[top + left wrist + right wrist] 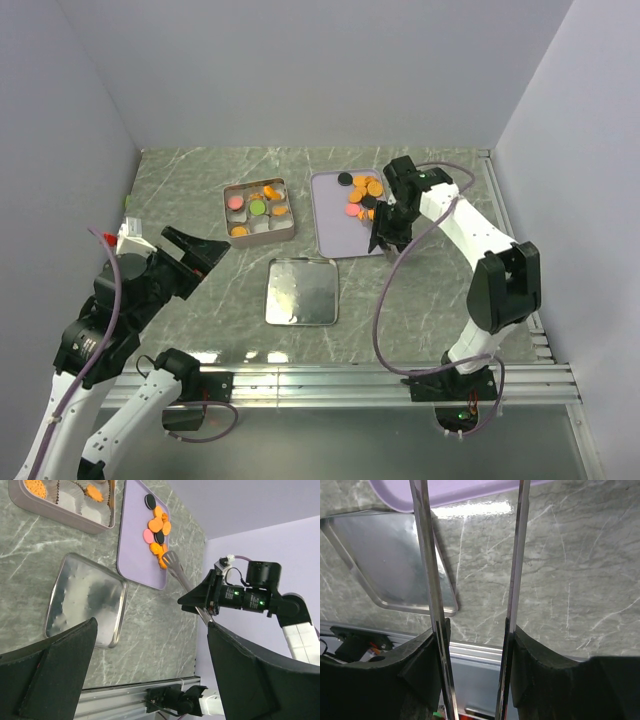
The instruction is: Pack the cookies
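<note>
On the far right of the bench (pixel 420 290), a lavender tray (pixel 335 232) carries the loose cookies (pixel 362 195), heaped at its far end: mostly orange, with some pink and black. More sit in paper cups inside the open tin (pixel 60 519) to the tray's left, so packing looks partly done. The lid (pixel 302 291) lies shiny side up on the near side of both, likely set there to keep the tin's mouth free. The right claw (pixel 388 230) is half closed around metal tongs (pixel 172 560), one finger on each arm; in its wrist view the arms stand apart. The tongs' tip reaches the near edge of the heap, which suits lifting small flat discs that the broad fingers would handle badly; whether a cookie is pinched I cannot tell. The left claw (pixel 195 250) is spread wide and holds nothing, hanging over the near left, well clear of the tin, probably to leave the path from tray to tin open. No brand, label or writing can be read anywhere.
</note>
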You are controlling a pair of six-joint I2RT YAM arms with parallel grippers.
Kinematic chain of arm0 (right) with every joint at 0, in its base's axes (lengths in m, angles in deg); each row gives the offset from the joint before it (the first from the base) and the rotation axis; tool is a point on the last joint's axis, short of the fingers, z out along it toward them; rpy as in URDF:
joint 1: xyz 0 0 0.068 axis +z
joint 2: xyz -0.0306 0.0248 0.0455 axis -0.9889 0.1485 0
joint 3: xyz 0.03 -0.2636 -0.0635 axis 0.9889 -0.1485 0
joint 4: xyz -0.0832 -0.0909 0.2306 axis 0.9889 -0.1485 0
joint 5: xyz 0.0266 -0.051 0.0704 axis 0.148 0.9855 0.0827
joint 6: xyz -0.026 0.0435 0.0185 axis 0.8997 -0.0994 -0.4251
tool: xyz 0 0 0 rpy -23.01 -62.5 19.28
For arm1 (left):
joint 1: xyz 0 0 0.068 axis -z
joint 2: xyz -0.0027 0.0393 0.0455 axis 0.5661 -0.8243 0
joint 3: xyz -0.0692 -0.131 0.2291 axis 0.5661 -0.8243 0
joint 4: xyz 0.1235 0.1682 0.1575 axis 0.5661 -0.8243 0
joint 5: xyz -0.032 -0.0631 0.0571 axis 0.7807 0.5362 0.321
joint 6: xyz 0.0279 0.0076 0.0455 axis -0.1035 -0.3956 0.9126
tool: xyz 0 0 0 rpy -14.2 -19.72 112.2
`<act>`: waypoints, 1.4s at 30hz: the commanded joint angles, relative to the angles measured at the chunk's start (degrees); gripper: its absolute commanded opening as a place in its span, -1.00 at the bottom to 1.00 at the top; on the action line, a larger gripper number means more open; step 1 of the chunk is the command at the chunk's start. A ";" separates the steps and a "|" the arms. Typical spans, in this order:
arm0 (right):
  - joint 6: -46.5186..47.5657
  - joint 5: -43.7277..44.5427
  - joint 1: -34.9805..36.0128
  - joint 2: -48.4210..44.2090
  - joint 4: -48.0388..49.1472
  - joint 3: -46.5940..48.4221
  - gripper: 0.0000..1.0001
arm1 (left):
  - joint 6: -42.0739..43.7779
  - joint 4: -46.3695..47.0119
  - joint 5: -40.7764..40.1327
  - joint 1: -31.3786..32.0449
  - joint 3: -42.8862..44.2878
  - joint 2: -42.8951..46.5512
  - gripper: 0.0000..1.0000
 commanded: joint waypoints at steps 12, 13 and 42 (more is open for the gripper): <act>2.91 -1.04 -2.52 12.32 -1.68 10.62 0.08 | 1.65 0.49 -2.76 -0.11 1.39 0.56 0.98; 2.91 -0.86 -2.60 12.75 -1.68 11.06 0.08 | 1.65 0.31 -2.93 -0.11 1.65 0.21 0.98; 1.06 -5.34 -1.73 19.00 -0.36 13.53 -0.04 | 4.64 -5.58 -10.32 -0.19 7.19 2.23 0.99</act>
